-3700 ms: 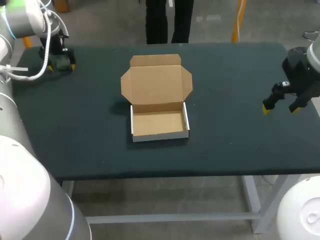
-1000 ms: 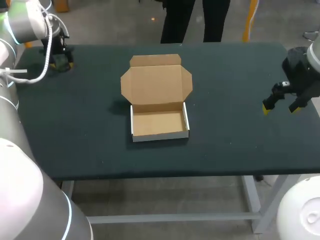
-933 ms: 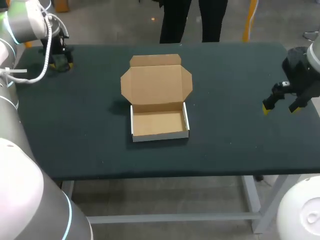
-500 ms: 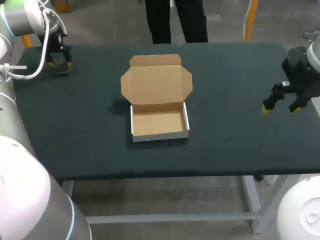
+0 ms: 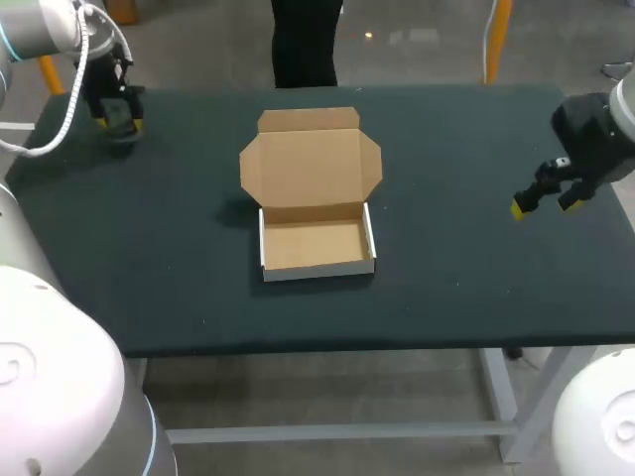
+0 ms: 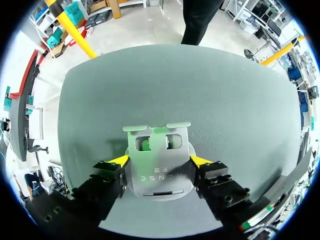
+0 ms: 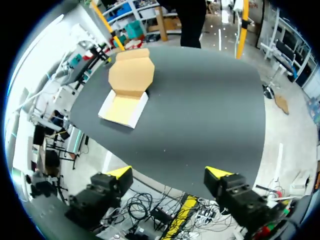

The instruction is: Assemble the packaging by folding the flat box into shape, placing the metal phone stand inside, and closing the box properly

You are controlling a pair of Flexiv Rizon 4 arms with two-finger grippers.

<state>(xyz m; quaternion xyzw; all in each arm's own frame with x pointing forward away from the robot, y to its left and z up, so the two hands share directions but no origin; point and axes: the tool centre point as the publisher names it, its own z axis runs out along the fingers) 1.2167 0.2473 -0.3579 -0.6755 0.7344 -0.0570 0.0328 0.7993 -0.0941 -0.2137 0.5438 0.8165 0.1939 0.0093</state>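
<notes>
The box (image 5: 316, 213) sits about mid-table, already folded into shape. Its tray is empty and the lid (image 5: 310, 164) is flopped open flat on the far side of the tray, side flaps spread out. White outer walls, plain brown cardboard inside.

The metal phone stand (image 6: 157, 167) isn't in the box. It's way off to the box's left, near the far left corner of the table (image 5: 466, 278), in the left gripper (image 5: 121, 117). The left wrist view shows it pretty clearly: both yellow fingertips (image 6: 119, 161) are pressed against the stand's two side edges, so the gripper is clamped on it. It's a flat silvery plate with a couple of cutouts near the end pointing away from the gripper, and its shadow falls on the table underneath.

The right gripper (image 5: 542, 204) is well off to the box's right, above the dark tabletop near the right edge. Its fingers are spread wide with nothing between them, and in its own wrist view the box is far ahead of it.
</notes>
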